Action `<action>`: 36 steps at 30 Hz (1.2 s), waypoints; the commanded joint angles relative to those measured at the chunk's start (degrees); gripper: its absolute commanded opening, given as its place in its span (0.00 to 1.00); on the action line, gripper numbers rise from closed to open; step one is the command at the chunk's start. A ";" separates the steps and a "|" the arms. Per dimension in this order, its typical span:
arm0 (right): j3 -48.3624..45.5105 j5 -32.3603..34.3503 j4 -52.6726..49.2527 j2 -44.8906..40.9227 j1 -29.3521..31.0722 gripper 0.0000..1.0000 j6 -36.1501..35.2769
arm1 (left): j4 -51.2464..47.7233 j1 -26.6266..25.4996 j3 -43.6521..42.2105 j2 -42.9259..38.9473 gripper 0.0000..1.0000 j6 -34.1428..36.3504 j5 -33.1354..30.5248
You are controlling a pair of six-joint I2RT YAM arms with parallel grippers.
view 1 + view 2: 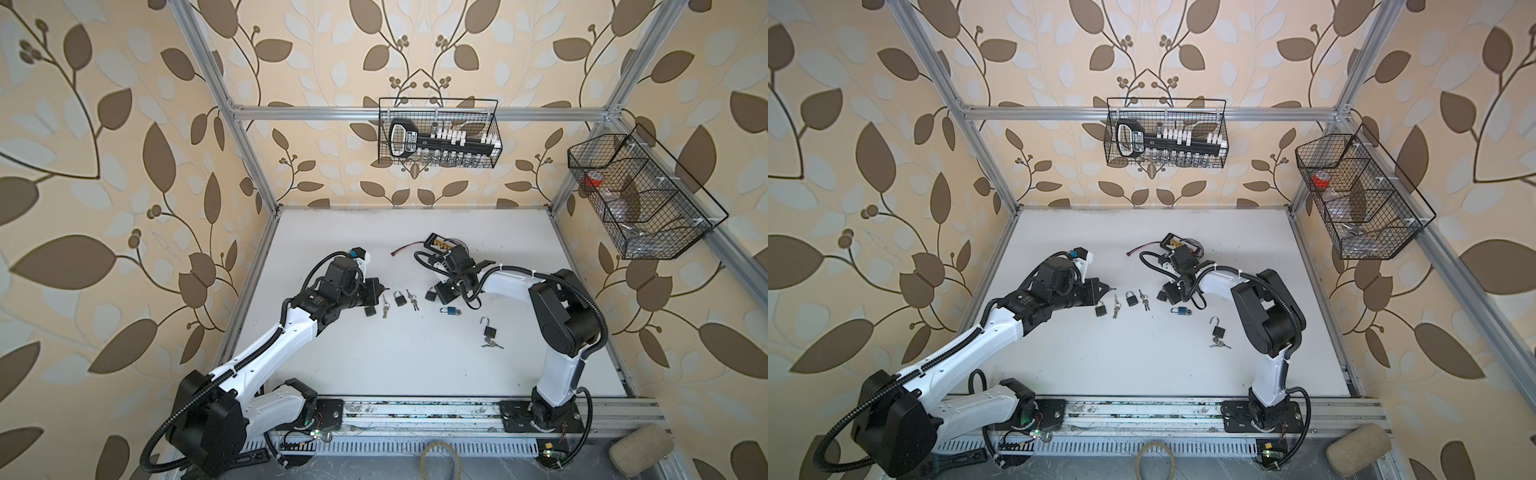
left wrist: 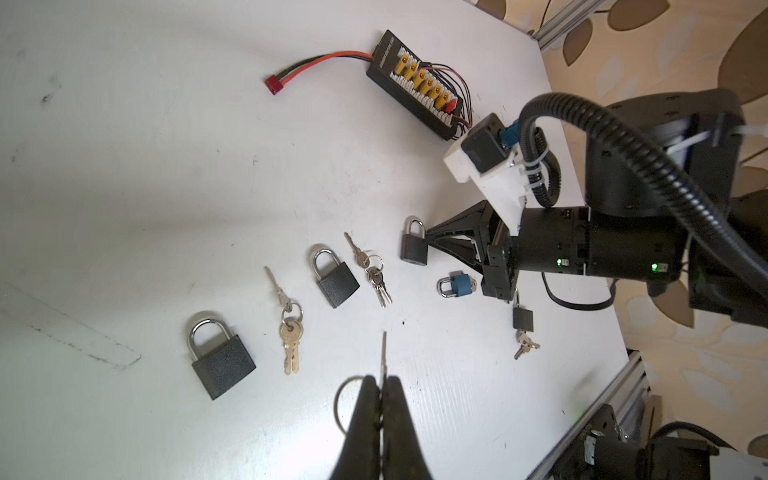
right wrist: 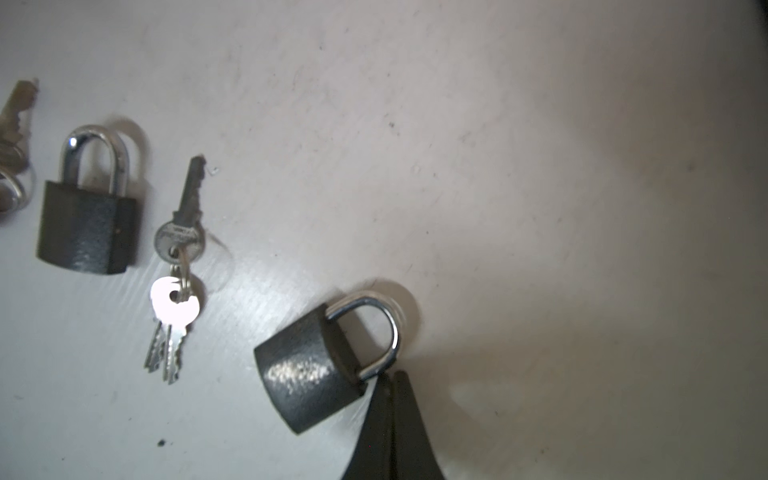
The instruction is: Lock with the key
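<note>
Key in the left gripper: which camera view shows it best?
The left wrist view. There the key sticks out between the tips of the shut left gripper, its blade plain. In both top views it is only a tiny speck at that gripper's tip. The right wrist view does not show it.

Left to right on the table [image 1: 374, 365] are laid a padlock [image 1: 369, 311], key bunch [image 1: 385, 308], second padlock [image 1: 400, 299], second key bunch [image 1: 412, 300], third padlock [image 1: 431, 295]. A connector board [image 1: 439, 243] is set behind them, an open padlock [image 1: 487, 331] before.
</note>
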 commanded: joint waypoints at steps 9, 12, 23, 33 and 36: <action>-0.84 -0.28 2.19 -1.98 -1.13 0.00 0.07 | 6.11 -0.39 1.89 1.81 0.00 0.44 4.87; -7.81 -5.83 9.36 -11.73 -3.99 0.12 2.30 | 11.65 -0.60 2.05 4.40 0.00 0.47 12.59; -22.39 -60.20 25.82 -33.57 -13.19 0.51 6.41 | 19.59 -6.19 11.07 16.88 0.00 10.90 34.14; -18.09 -64.80 15.49 -27.92 -10.50 0.50 -1.21 | 16.28 -6.57 13.41 17.28 0.00 13.92 36.50; -17.18 -67.65 15.13 -26.22 -10.39 0.41 -1.33 | 15.95 -6.65 13.27 17.36 0.00 14.24 36.30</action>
